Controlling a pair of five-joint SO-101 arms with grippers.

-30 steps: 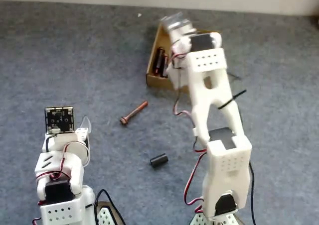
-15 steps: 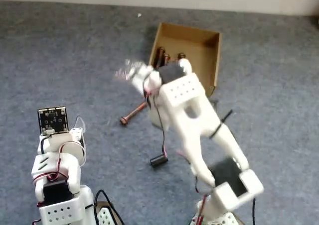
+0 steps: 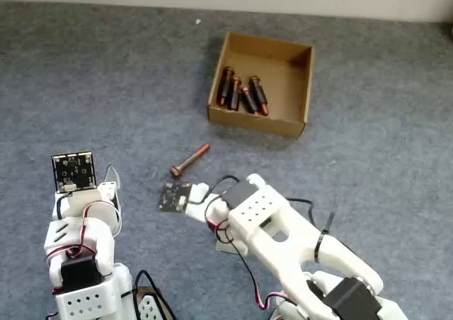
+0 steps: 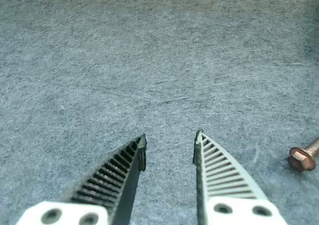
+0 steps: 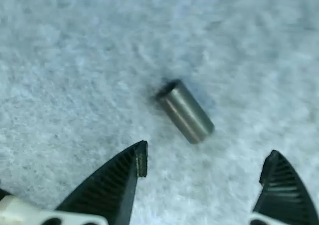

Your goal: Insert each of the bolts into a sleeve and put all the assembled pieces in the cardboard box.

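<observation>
Right claw (image 5: 207, 158): spread wide, empty, low over the grey carpet (image 5: 60, 60). The sleeve (image 5: 185, 110) lies on its side just beyond the fingertips, touching neither. Left claw (image 4: 170, 138): parted, nothing in it. The loose bolt (image 4: 304, 156) lies well off to its side, toward my right arm. Farthest out, the cardboard box (image 3: 255, 122) holds four assembled pieces (image 3: 241, 93).

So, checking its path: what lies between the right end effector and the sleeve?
Just bare carpet separates right end effector from sleeve, per the right wrist view.
</observation>
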